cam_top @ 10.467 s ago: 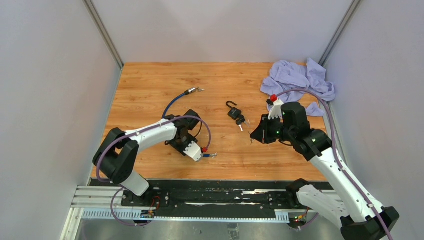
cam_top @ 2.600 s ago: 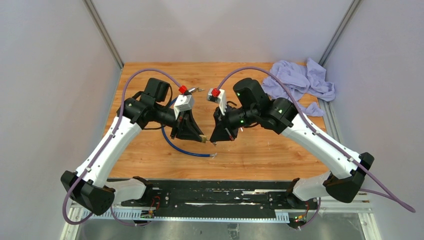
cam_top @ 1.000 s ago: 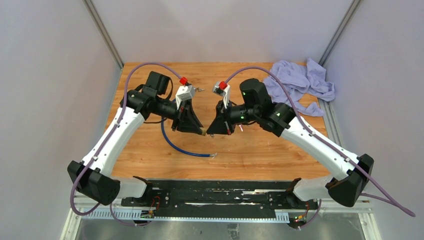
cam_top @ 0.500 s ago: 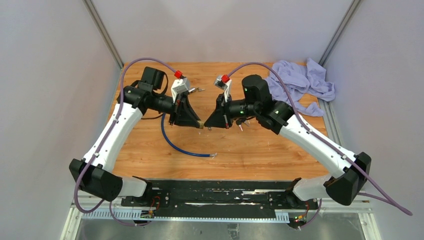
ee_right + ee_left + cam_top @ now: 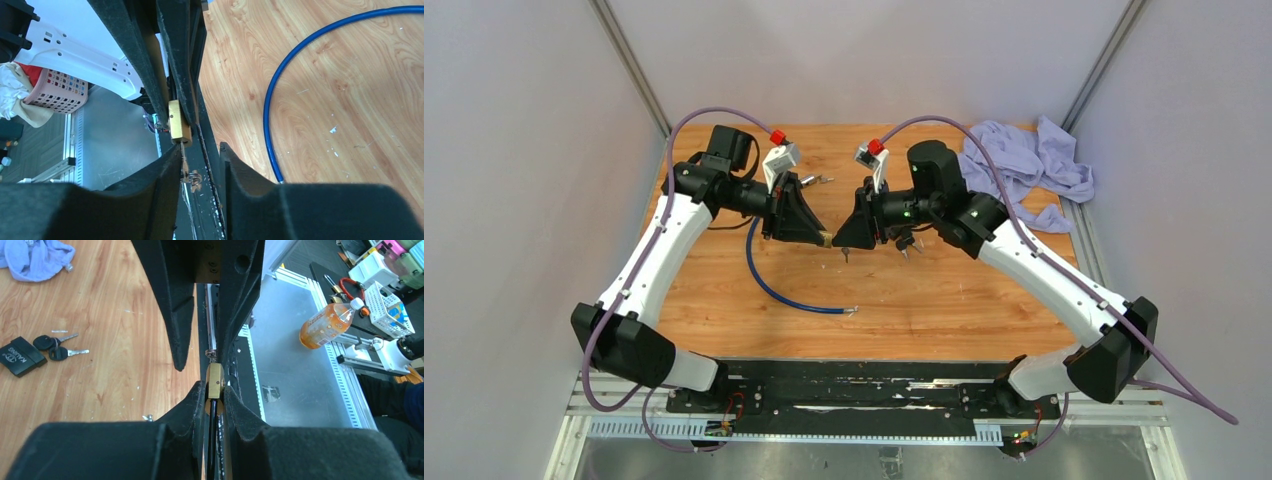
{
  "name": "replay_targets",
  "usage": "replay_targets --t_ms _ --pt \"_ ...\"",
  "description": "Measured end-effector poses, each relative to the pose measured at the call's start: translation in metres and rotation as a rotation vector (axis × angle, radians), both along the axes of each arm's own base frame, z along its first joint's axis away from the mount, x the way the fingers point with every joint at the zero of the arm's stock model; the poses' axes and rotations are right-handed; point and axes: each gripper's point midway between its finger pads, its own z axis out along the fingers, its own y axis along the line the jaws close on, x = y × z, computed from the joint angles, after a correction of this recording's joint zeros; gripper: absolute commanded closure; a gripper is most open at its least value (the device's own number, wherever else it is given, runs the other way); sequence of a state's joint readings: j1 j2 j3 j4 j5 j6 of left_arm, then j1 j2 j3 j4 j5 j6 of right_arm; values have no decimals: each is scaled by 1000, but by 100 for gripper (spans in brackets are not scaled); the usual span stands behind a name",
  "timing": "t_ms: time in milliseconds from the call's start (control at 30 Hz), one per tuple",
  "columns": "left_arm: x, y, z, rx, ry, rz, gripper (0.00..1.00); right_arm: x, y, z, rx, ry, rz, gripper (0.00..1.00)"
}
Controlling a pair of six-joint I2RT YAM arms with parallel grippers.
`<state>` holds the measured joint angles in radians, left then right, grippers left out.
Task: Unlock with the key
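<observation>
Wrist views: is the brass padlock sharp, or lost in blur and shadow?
Left wrist view: the brass padlock is sharp and evenly lit, without glare. Right wrist view: it is clear too, but the key hanging under it is small and blurred.

Small brass lock point(image 5: 215, 377) is up off the table, pinched in the left gripper point(image 5: 215, 391), keyhole end facing out. Thin metal key point(image 5: 186, 162) sticks out of the keyhole. Blue cable point(image 5: 774, 285) curves across the wood below, its metal-tipped end lying free.
</observation>
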<state>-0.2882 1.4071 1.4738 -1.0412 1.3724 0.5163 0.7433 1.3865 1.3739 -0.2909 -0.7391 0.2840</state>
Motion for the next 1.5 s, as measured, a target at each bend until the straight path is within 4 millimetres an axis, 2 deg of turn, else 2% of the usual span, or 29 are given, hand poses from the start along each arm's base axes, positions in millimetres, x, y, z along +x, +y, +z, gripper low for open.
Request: replay_targets --t_ms 100,600,967,1133,1233,1500 --pt "-2 -1 3 -18 -3 -13 100 3 -2 1 -1 -3 -10 46" --pt "-6 -1 7 -53 6 -38 100 6 -6 2 -3 -8 -7 30" --pt "-4 0 7 -67 37 -38 100 6 -8 3 -3 -41 15 30" --pt "14 3 -4 -34 2 6 100 -13 -5 16 27 -47 92 28" --pt "18 4 -7 -23 0 17 100 -18 -7 22 38 -58 116 26" --pt "19 4 -7 -26 -6 16 100 -16 -10 23 18 -70 98 24"
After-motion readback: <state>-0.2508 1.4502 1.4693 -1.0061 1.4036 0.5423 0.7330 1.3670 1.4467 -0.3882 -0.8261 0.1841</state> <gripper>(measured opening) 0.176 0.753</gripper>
